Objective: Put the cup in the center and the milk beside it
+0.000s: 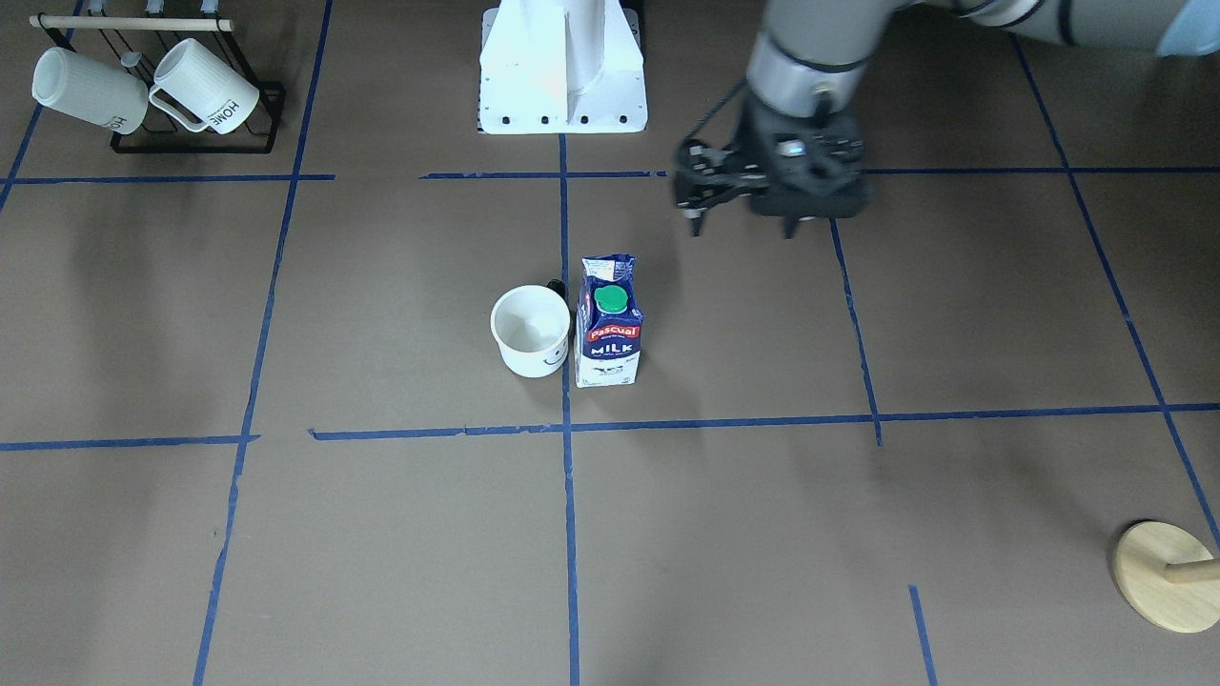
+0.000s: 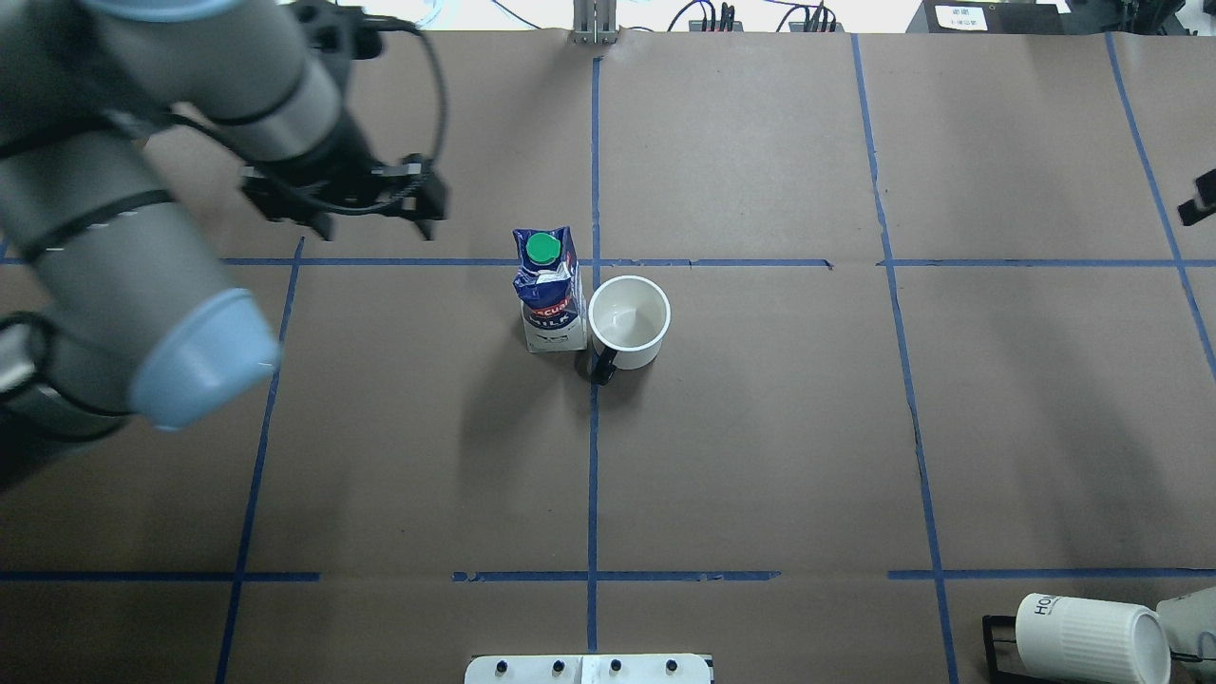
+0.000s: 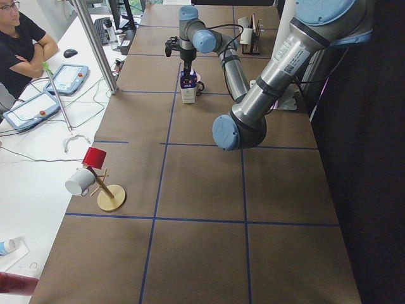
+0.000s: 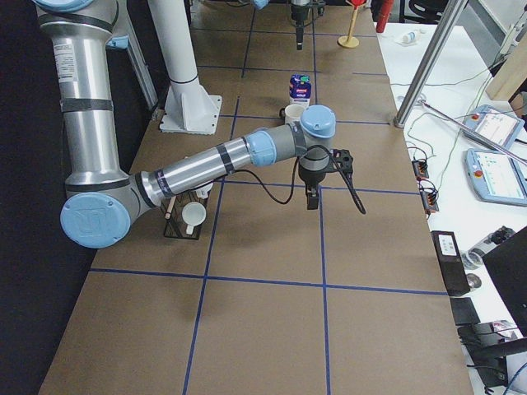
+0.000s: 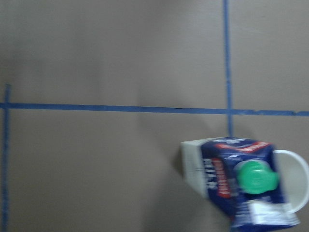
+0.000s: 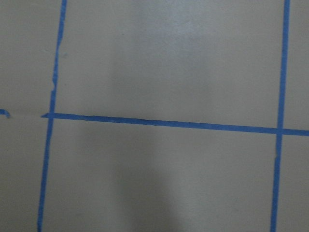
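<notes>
The cup [image 1: 530, 332], a white mug with a black handle and a smiley face, stands upright in the center [image 1: 410, 305], touching the middle tape line. The milk [image 1: 608, 324] stands upright right beside it, on the other side of that line. Both also show in the overhead view: cup [image 2: 629, 321], milk [image 2: 549, 294]. My left gripper [image 1: 742, 231] hangs open and empty above the square's corner, apart from the milk; it also shows in the overhead view [image 2: 375, 233]. The left wrist view shows the milk [image 5: 241, 183] from above. My right gripper [image 4: 313, 197] hovers over bare table far from both; it is open.
A black rack with ribbed "HOME" mugs [image 1: 143, 90] stands at a far corner by my right arm. A wooden stand [image 1: 1163, 576] sits at the opposite corner, holding a red cup [image 3: 95, 157]. The robot base [image 1: 562, 71] is behind the square. An operator [image 3: 19, 44] sits beside the table.
</notes>
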You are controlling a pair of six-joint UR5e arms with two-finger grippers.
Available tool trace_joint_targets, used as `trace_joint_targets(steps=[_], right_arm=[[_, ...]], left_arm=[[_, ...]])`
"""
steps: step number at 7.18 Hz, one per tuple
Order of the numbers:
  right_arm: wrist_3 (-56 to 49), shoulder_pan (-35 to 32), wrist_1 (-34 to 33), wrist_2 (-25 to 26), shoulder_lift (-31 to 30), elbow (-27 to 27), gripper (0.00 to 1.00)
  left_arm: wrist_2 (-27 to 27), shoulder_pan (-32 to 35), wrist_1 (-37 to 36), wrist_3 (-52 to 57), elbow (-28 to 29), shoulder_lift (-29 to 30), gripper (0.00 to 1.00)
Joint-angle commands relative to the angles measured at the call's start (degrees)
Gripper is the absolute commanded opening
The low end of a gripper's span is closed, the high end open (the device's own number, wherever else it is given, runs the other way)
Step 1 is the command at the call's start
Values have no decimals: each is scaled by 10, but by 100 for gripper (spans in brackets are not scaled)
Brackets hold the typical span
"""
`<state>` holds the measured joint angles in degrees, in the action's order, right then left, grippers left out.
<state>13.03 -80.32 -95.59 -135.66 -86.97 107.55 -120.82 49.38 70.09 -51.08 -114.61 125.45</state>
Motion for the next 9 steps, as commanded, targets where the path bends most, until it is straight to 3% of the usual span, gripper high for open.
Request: trace_joint_targets(steps=[1, 3, 5, 7, 9], right_arm=[[-161, -78, 1, -34, -46, -64, 100], [-194, -103, 3, -23, -46, -83, 100], [-190, -101, 3, -4, -45, -93, 100], [-180, -101, 23, 20, -55, -102, 100], [-155, -101, 25, 18, -56, -103, 100]], left_arm=[[-60, 101, 6, 195, -39, -144, 100], [-107, 210, 6, 363, -19, -242, 100], [-134, 285, 31, 476, 56, -301, 100], [-152, 306, 190, 502, 165, -342, 100], [-152, 333, 199, 509, 191, -346, 100]])
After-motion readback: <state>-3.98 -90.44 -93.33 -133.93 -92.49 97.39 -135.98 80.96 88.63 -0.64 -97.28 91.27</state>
